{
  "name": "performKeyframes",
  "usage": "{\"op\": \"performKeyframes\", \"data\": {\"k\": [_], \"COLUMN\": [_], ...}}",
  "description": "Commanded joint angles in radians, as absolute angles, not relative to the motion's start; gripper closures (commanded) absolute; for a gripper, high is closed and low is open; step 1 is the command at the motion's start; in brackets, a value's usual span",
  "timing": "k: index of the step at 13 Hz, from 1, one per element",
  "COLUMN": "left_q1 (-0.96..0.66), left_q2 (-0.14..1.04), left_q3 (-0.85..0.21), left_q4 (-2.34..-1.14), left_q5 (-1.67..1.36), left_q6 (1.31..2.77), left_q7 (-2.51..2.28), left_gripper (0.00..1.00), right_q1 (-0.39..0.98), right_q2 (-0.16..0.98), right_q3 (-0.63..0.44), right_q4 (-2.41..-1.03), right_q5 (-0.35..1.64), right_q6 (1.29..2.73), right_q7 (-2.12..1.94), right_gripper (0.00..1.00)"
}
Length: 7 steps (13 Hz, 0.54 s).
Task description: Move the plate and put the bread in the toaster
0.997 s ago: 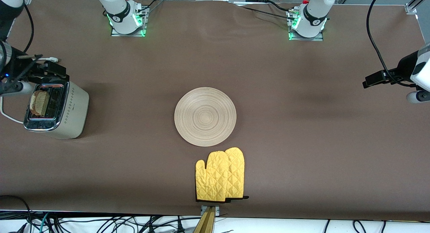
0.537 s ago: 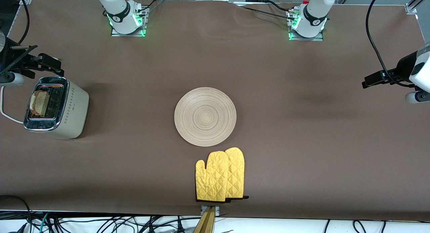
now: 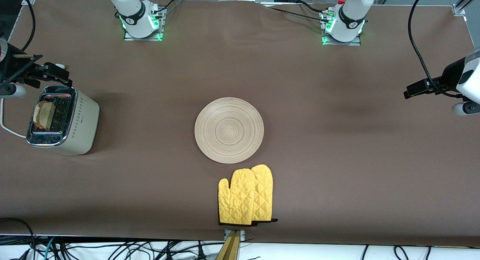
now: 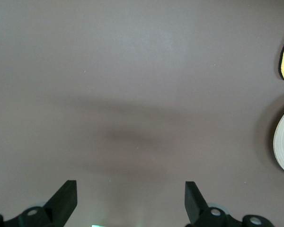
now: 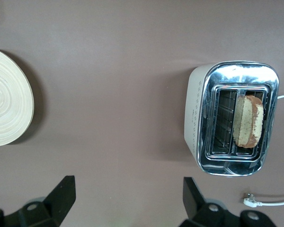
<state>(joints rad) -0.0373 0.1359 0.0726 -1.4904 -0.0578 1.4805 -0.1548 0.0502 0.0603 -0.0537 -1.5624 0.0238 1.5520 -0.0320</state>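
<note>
Even overhead light, soft shadows on brown table (image 3: 337, 159), glare on toaster (image 5: 236, 75) chrome, sharp focus

Bread (image 3: 43, 114) in toaster (image 3: 77, 123) slot

Beige ringed plate (image 3: 229, 130); brown speckled bread (image 3: 42, 114); yellow quilted mitts (image 3: 245, 195).

Definitely a robotics lab, not anyone's kitchen. Two white arm bases (image 3: 140, 18) bolted onto metal plates with green lights glowing, aluminium framing (image 3: 462, 5) at the corner, black cables (image 3: 418, 42) looping overhead and a whole tangle of wires (image 3: 123, 250) along the near edge. Big work surface (image 3: 337, 159) wrapped in plain brown covering. Kitchen stuff laid out like props: toaster (image 3: 62, 119), wooden plate (image 3: 229, 130), yellow oven mitts (image 3: 246, 195). Cameras strapped on the wrists too.
</note>
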Motion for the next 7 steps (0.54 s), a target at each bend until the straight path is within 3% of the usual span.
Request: {"op": "performKeyframes", "data": {"k": [1,7], "left_q1": [-0.038,-0.038], "left_q2": [0.133,0.133], "left_q3": [0.074,0.074], "left_q4": [-1.488,-1.489], "left_q5": [-0.081,-0.081], "left_q6": [1.477,1.477], "left_q7": [-0.169,-0.169], "left_gripper": [0.00,0.00], "right_q1": [0.038,0.034], "right_q2": [0.069,0.071], "right_q3": [-0.041,-0.051], "right_q4": [-1.543,-1.545], "right_q5": [0.012,0.011], "right_q6": [1.552,1.548], "right_q7": [-0.018,-0.020], "right_gripper": [0.00,0.00]}}
